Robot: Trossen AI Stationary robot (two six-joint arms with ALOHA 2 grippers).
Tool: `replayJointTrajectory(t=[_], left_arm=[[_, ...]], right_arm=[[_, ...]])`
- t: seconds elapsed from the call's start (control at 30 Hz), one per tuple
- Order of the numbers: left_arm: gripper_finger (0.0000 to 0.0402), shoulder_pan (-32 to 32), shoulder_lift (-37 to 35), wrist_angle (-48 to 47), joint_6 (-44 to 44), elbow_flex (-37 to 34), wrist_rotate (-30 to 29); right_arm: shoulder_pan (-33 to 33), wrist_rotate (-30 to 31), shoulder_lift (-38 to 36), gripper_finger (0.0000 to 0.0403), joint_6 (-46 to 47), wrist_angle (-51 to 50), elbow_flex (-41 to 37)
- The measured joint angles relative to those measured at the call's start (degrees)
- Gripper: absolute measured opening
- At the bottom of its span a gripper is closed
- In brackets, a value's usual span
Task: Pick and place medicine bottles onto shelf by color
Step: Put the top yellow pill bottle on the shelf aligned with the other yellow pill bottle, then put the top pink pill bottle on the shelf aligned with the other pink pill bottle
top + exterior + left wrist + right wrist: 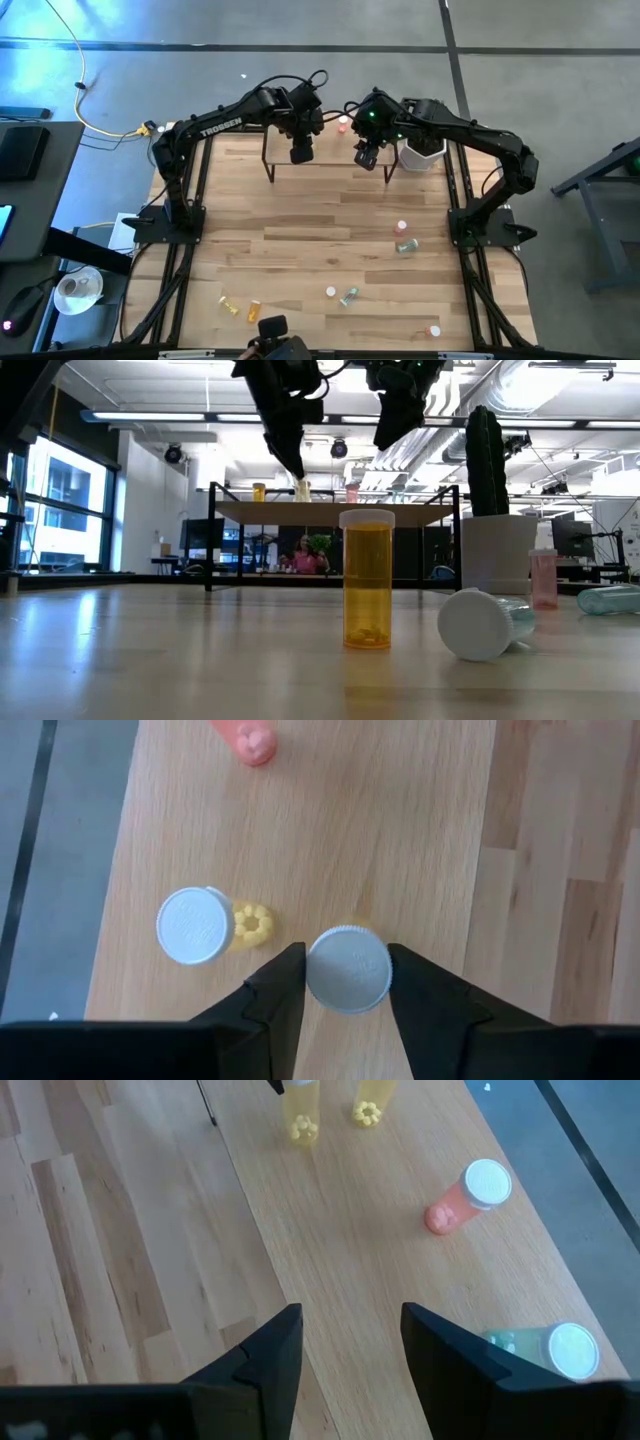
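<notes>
The shelf (330, 160) stands at the table's far side. On its board (330, 840) stand two yellow bottles with white caps, one (210, 925) free and one (348, 970) between the fingers of my left gripper (346, 956). A pink bottle (465, 1200) and a green one (555, 1348) stand farther right on the board. My right gripper (350, 1345) hangs open above the board's right part with nothing between its fingers. Several more bottles stand or lie on the near half of the table, among them an upright orange one (367, 577). My left gripper has the yellow bottle's white cap (320, 982) between its two fingers, one against each side. The fingers come slanting down from above. The bottle stands upright with its base on the shelf board; its body is hidden under the cap.
A white pot with a cactus (497, 550) stands right of the shelf. Loose bottles lie at the near right (405, 246), near middle (349, 296) and near left (229, 305). A green one (485, 622) lies on its side beside the orange one.
</notes>
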Motion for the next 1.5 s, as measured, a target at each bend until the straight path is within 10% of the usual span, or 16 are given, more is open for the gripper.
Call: replayJointTrajectory(t=[1.5], left_arm=[[0.0135, -2.5, -13.4, -3.7, -5.6, -1.6, 1.0]], right_arm=[[1.6, 0.0, 0.0, 0.0163, 4.2, -14.4, 0.0]])
